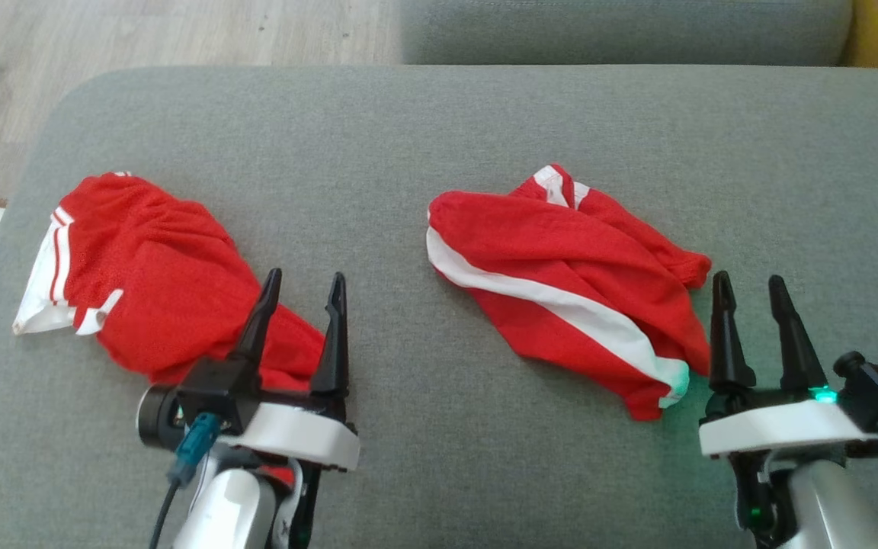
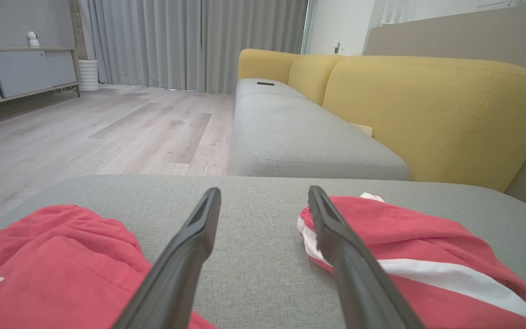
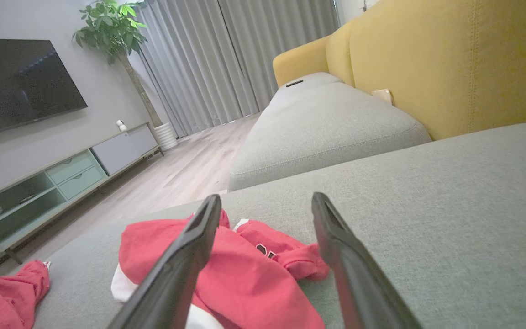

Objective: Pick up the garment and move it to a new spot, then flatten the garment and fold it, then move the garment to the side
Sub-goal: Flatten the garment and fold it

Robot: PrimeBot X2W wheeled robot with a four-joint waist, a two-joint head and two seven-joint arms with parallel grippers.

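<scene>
Garments, two of them, both red mesh with white stripes, lie crumpled on a grey cushion [image 1: 439, 130].

Head view: the left garment [image 1: 149, 282] sits close to the cushion's left edge, its white-trimmed end pointing toward that edge. Its red tail runs toward the near edge and passes under the left gripper [image 1: 306, 276]. That gripper's two fingers stand apart, with red cloth showing behind the left finger and grey cushion in the gap near the tips. The right garment [image 1: 561, 282] lies around the middle of the cushion, a broad white stripe running diagonally across it. The right gripper [image 1: 748, 277] is just beside this garment's right end, fingers spread, nothing between them.

Left wrist view: the left gripper [image 2: 264, 189] is wide apart and low over the cushion [image 2: 254, 256], with only bare grey fabric in the gap. The left garment [image 2: 62, 265] lies beside and partly behind the left finger, and the right garment [image 2: 427, 246] lies behind the right finger.

Right wrist view: the right gripper [image 3: 266, 197] is spread and holds nothing. The right garment [image 3: 244, 274] lies behind the left finger and reaches into the gap, whether touching a finger I cannot tell. The left garment [image 3: 7, 297] shows far off, at the bottom left corner of this view.
</scene>
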